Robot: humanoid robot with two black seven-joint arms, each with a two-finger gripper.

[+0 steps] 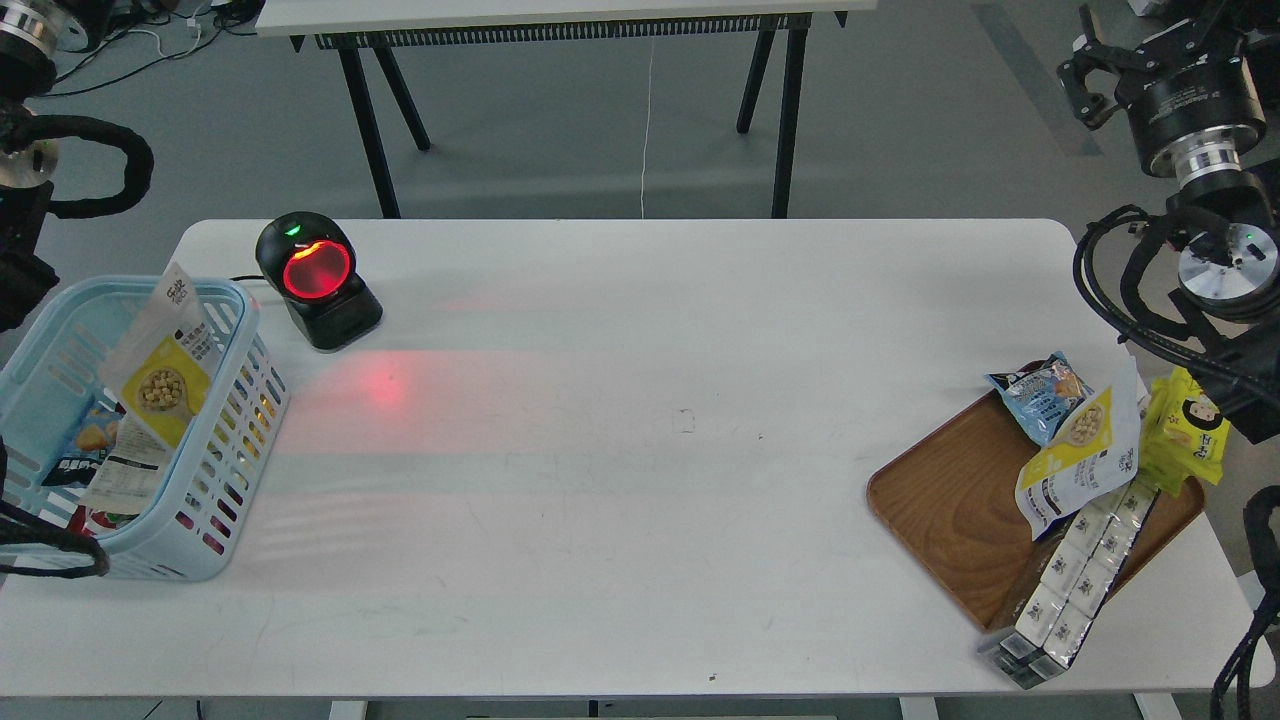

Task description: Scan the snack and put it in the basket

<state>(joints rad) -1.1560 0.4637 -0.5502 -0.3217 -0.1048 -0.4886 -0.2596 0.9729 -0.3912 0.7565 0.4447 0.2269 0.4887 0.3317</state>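
Observation:
A snack pouch (160,372) with a yellow and white front stands tilted inside the light blue basket (243,305) at the table's left end, leaning on its right wall. A second pouch of the same kind (1082,462) lies on the wooden tray at the right. My right gripper (1082,62) is high at the far right, beyond the table's back corner, well above the tray, open and empty. Parts of my left arm (25,60) show at the left edge behind the basket. Its gripper is out of view.
A black scanner (317,282) with a red glowing window stands at the back left beside the basket. The brown tray (950,505) also holds a small blue packet (1040,395), an all-yellow packet (1190,430) and a pack of white cartons (1080,570) overhanging the tray's front edge.

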